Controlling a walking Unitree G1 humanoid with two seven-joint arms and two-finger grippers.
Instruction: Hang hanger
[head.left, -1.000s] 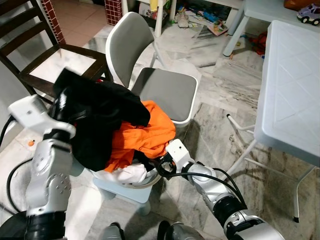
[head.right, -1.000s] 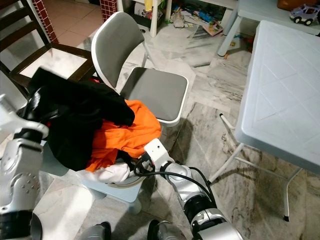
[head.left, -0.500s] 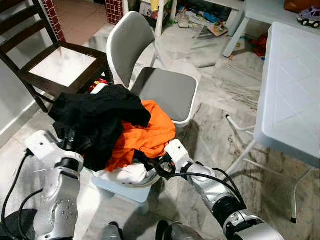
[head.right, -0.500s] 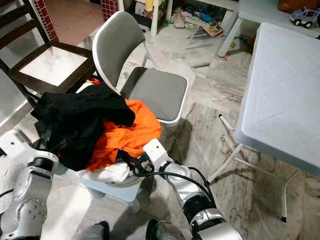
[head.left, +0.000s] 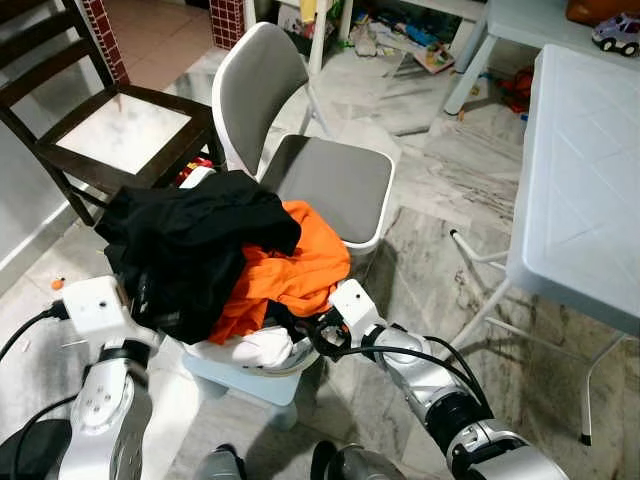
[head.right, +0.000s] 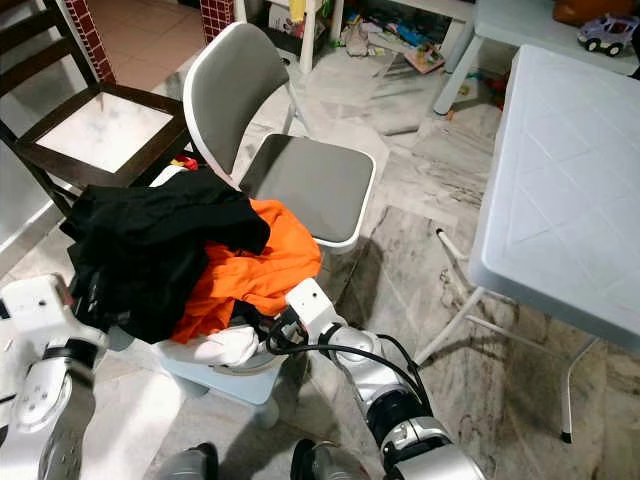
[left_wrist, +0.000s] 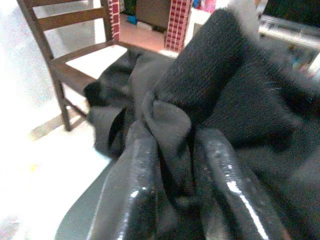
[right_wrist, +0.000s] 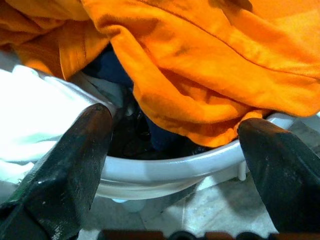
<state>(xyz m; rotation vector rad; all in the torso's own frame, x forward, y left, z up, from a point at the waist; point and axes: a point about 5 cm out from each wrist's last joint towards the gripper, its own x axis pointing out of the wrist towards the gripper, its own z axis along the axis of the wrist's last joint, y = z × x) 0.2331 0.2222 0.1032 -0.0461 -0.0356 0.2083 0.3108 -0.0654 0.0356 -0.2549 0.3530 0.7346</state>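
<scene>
We are at a heaped laundry basket, one gripper pinching black cloth, and we see no hanger.

Our left gripper (left_wrist: 172, 165) has its two fingers closed on a fold of the black garment (head.left: 195, 245), which lies on the left side of the white basket (head.left: 262, 362), overlapping the orange garment (head.left: 290, 270). Our right gripper (right_wrist: 172, 145) hangs spread wide at the basket's near right rim, holding nothing. The grey chair (head.left: 300, 150) stands just behind. We judge the black cloth soft, limp and light, likely to slump and drag its neighbours, so it is best taken at a collar or shoulder seam. A hanger, if buried, would be stiff; take it by the hook.
</scene>
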